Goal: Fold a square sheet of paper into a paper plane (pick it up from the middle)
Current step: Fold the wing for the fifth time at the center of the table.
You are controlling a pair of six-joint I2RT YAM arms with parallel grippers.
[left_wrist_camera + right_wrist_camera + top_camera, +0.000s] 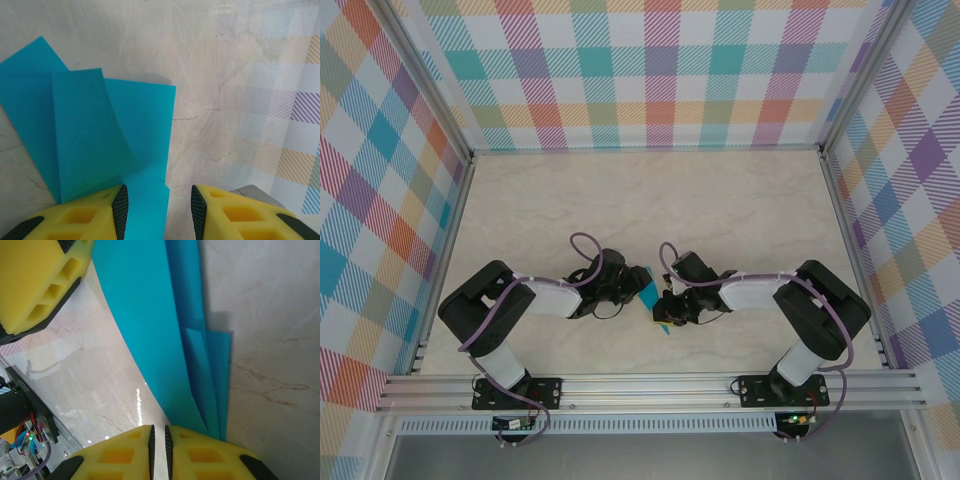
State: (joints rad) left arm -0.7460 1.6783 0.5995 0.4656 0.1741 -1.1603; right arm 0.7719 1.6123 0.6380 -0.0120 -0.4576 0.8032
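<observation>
Tabletop of pale marble carries two arms and one teal sheet. Left arm and right arm both sit low, elbows out, forearms angled inward so the grippers nearly meet. Left gripper has its jaws apart. A strip of the square sheet of paper lies between them against one pad, the rest spread ahead, one flap curling up. Right gripper has its pads almost together, a thin empty slit between them, and the folded sheet lies just ahead, meeting one fingertip.

Left arm and right arm: black joints, white shells, purple cables looped at the wrists; black bases toward 6 o'clock; yellow hollow-celled fingers, black pads.
</observation>
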